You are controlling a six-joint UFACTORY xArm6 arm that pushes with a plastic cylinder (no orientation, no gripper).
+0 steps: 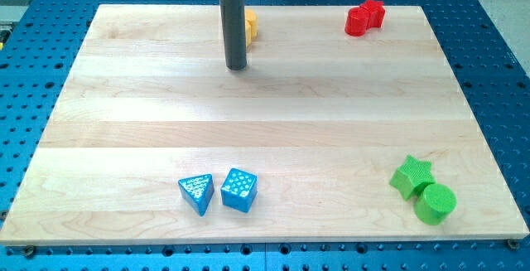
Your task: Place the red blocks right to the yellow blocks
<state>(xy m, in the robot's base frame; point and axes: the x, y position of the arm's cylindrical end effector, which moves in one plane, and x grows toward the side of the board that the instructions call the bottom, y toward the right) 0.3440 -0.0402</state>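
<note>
Two red blocks [364,17] sit touching each other near the view's top right of the wooden board; their shapes are hard to tell apart, one looks star-like. A yellow block [251,26] sits at the view's top centre, mostly hidden behind the dark rod. My tip [237,66] rests on the board just below and slightly left of the yellow block, far to the left of the red blocks.
A blue triangular block [196,193] and a blue cube-like block [239,190] sit at the bottom centre-left. A green star [411,176] and a green cylinder [436,203] sit at the bottom right. The board [265,122] lies on a blue perforated table.
</note>
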